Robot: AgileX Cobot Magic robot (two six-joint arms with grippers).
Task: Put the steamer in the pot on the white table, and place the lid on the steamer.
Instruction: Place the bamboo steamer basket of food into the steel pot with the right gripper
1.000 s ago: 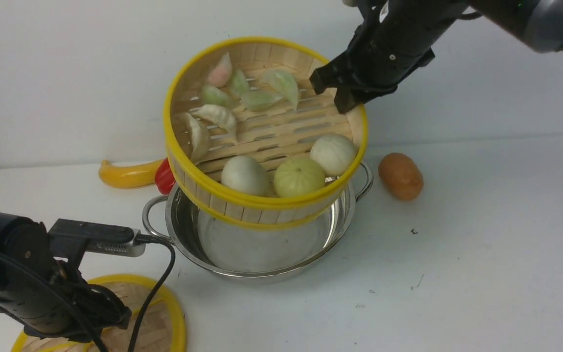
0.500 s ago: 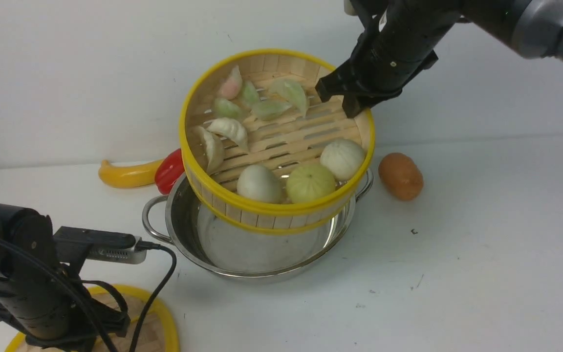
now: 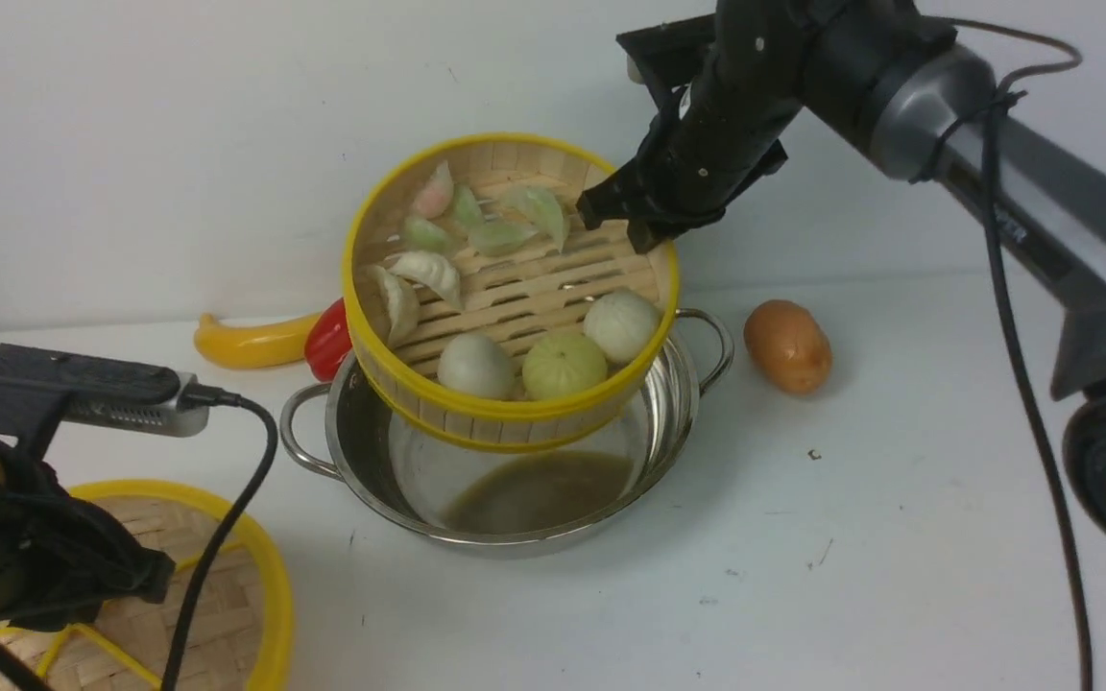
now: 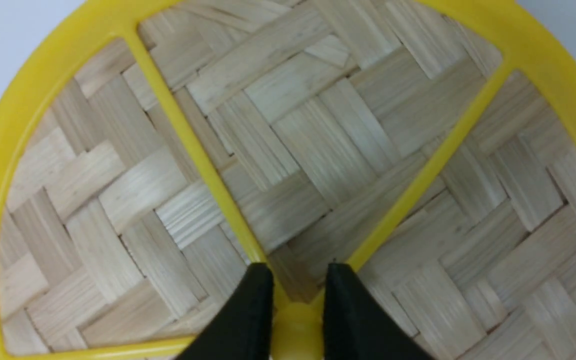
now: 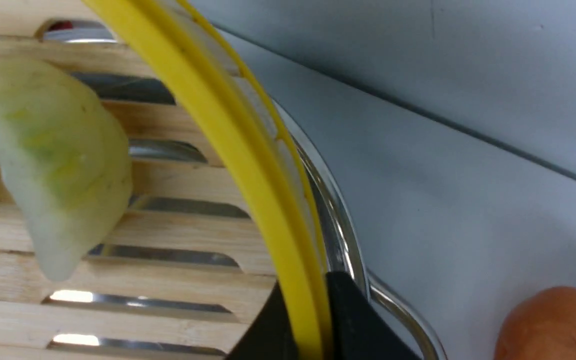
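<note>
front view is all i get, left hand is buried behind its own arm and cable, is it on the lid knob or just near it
Observer: On it. The left wrist view shows the left hand with one finger on each side of the yellow knob at the centre of the lid, pressed against it.
Operator: ok and the right hand, is it really clamping the steamer wall
Observer: Yes. In the right wrist view the right hand has one finger inside and one outside the steamer rim, shut on it.
Operator: is that side over the pot
Observer: Yes. Shiny steel of the pot shows through the floor slots, and its rim curves just outside the steamer wall.
</note>
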